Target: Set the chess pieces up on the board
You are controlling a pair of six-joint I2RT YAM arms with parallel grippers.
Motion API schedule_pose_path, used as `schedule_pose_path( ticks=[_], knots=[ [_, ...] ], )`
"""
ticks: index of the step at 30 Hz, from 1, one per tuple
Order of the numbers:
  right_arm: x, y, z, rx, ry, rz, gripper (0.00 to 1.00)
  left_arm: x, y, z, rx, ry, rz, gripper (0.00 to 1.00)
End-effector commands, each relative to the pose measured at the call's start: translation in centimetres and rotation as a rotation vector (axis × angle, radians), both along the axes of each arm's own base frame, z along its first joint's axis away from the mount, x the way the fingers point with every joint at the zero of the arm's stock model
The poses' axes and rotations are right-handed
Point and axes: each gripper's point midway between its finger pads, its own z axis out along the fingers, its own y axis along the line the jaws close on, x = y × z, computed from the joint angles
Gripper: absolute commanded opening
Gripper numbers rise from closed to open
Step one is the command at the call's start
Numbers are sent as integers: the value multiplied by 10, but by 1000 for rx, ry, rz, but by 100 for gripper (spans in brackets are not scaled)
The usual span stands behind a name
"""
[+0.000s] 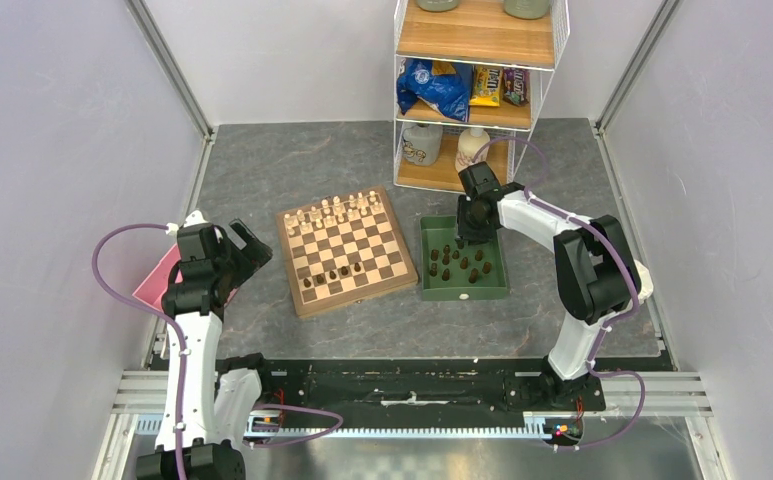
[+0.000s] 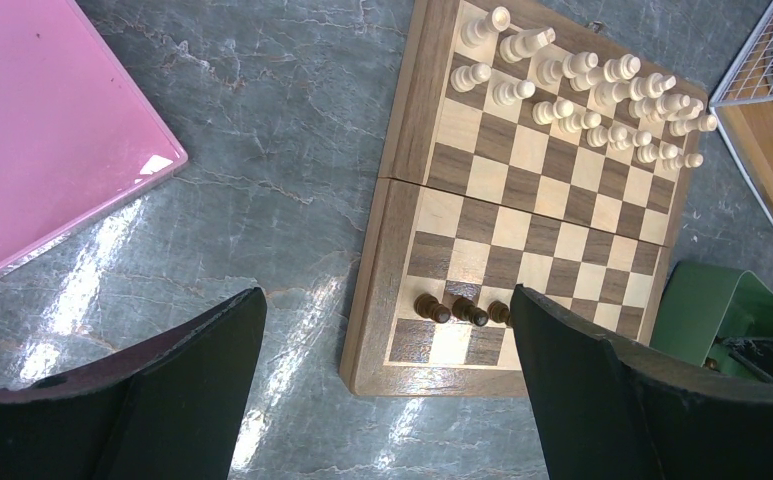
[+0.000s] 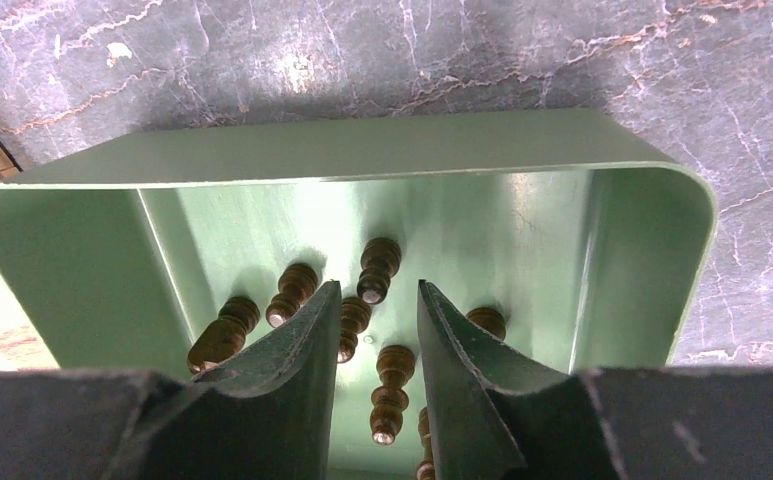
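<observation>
- Left hand hangs wide open above the grey tabletop. Its two black fingers are spread far apart with nothing between them, just left of the board.
- Right hand hovers low inside the one dark-green tray. Its two fingers are parted by a narrow gap and grip nothing.
- Seven dark chess pieces show around and beneath those fingers in the right wrist view. Most stand upright on the tray floor.
- From above, the tray sits just right of the board without touching it. It holds what looks like ten or eleven dark chess pieces; the right hand covers the far corner, so that count is unsure.
- Five dark chess pieces stand upright in one line on the board, in the second row from its near edge. The left wrist view shows only three of them, the others being hidden behind a finger.
- Two rows of cream pieces stand along the board's far edge.
- One pink sheet lies on the tabletop left of the board, partly under the left arm.
- One wire shelf rack stands at the far side of the tabletop, with three wooden shelves in view.
</observation>
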Motion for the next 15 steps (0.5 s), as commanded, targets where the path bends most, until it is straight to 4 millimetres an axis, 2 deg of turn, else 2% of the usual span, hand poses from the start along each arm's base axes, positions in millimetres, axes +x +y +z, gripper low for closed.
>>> schedule_pose_path(
  ticks=[1,15],
  knots=[
    [20,2,11,-1,-67,-12,41,3,0,5,-14,-29,16,99],
    [20,9,8,13,-33,17,33,4,-1,3,-24,-25,11,99]
  ],
)
